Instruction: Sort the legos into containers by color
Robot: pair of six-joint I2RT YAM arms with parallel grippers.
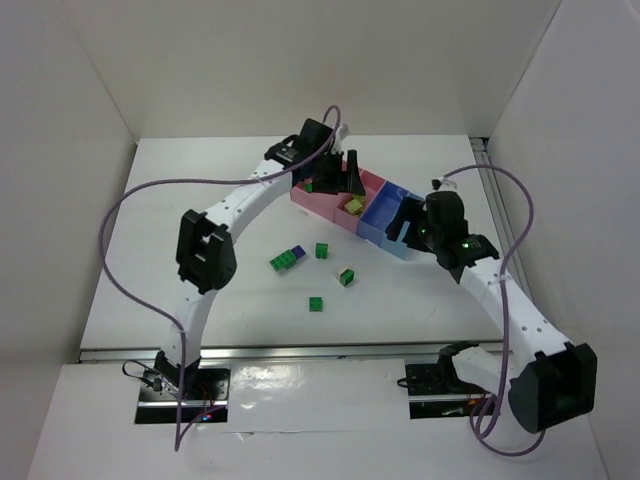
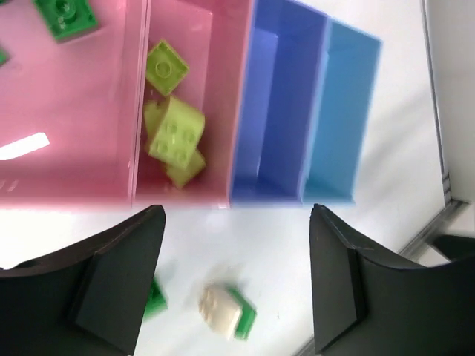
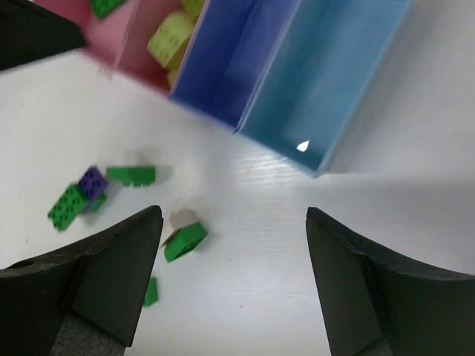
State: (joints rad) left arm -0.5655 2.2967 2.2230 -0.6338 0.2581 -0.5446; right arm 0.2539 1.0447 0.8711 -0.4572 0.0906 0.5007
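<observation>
The left gripper [image 2: 236, 213] is spread wide with nothing between its matte black fingers. It hangs over the white table [image 1: 250, 315] just in front of the smaller pink tray [image 2: 219, 81], which holds a heap of studded pale yellow bricks [image 2: 174, 133]. The right gripper [image 3: 234, 215] is likewise released and empty, near the glossy light blue tray [image 3: 334, 81]. The large pink tray [image 2: 82, 141] is cut off at the frame edge, with a green brick [image 2: 67, 15] inside. Loose green bricks [image 1: 322, 250] and a purple brick [image 3: 93, 180] lie on the table. A cream-topped brick [image 2: 223, 308] is blurred.
</observation>
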